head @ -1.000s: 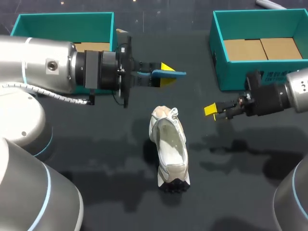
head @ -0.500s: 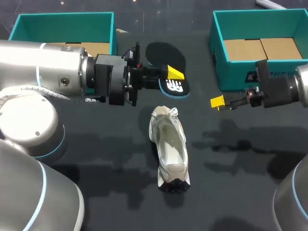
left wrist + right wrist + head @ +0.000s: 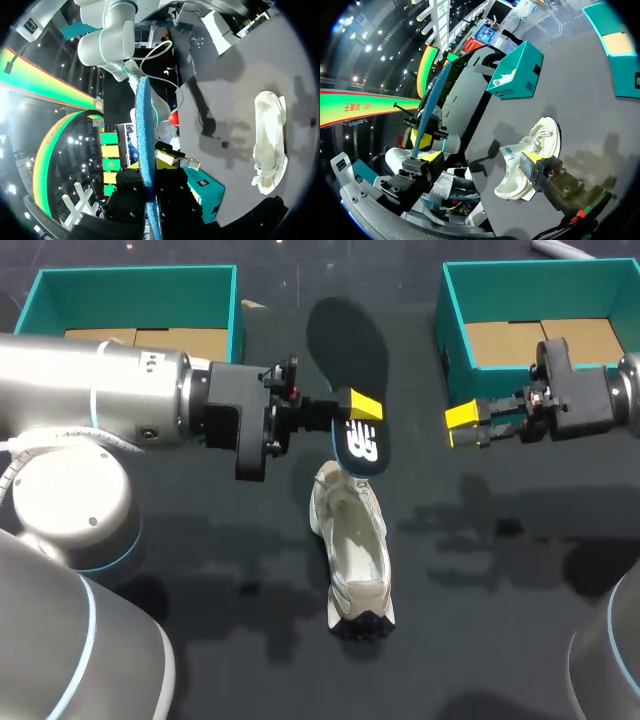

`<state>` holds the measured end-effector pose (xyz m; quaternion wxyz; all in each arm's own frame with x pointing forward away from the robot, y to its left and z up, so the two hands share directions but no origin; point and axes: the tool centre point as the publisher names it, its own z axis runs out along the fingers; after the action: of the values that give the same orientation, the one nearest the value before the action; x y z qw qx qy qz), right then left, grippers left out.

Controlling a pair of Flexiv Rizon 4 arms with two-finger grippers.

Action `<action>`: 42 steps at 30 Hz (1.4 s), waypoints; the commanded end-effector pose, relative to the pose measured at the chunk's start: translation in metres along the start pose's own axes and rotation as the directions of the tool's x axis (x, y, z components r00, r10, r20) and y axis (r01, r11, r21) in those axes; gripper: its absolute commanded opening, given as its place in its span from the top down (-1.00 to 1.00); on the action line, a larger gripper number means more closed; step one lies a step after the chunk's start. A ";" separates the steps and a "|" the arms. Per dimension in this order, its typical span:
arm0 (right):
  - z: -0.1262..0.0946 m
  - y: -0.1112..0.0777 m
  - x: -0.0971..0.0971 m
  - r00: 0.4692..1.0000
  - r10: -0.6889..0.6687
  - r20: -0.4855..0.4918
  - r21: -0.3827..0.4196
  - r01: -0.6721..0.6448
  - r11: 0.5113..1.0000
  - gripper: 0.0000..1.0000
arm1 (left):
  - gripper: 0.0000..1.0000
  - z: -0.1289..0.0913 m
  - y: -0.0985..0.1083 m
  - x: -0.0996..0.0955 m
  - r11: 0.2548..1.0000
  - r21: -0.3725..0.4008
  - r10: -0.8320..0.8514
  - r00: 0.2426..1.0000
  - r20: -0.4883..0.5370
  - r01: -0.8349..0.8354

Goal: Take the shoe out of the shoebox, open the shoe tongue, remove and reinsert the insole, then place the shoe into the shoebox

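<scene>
A white shoe (image 3: pixel 352 540) lies on the black table, heel toward the near edge, its opening upward. My left gripper (image 3: pixel 352 406) is shut on a dark insole (image 3: pixel 350 360) with a white logo, held above the table with its logo end over the shoe's tongue. In the left wrist view the insole (image 3: pixel 145 140) shows edge-on as a blue strip between the fingers, and the shoe (image 3: pixel 270 140) lies off to one side. My right gripper (image 3: pixel 463 426) hangs open and empty to the right of the insole, in front of the right shoebox (image 3: pixel 455 350). In the right wrist view the shoe (image 3: pixel 532 155) lies beyond its fingers.
A second teal box (image 3: pixel 135 285) stands at the back left behind my left arm; both boxes have cardboard floors. The right box (image 3: pixel 620 55) and the left box (image 3: pixel 515 70) also show in the right wrist view.
My left gripper has swung right and toward the shoe while turning, so the insole went from edge-on to logo side up. My right gripper rose a little.
</scene>
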<state>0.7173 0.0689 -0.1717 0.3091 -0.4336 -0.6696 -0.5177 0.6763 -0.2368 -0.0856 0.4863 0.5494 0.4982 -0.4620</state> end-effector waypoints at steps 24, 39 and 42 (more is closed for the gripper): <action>0.022 0.044 0.008 0.995 0.024 -0.096 -0.020 -0.026 0.999 -1.00 | 1.00 0.027 0.035 0.061 1.000 -0.015 -0.010 1.000 0.010 0.010; 0.051 0.054 0.009 0.983 0.128 -0.132 0.039 -0.124 0.991 -1.00 | 1.00 0.039 0.034 0.078 0.999 0.008 0.049 0.998 0.046 -0.050; 0.055 0.053 0.008 0.977 0.164 -0.136 0.052 -0.158 0.986 -1.00 | 1.00 0.042 0.034 0.080 0.998 0.003 0.069 0.997 0.046 -0.069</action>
<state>0.7588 0.1229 -0.1535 0.4012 -0.4419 -0.6188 -0.5108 0.7164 -0.2658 -0.1630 0.5090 0.5584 0.4669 -0.4594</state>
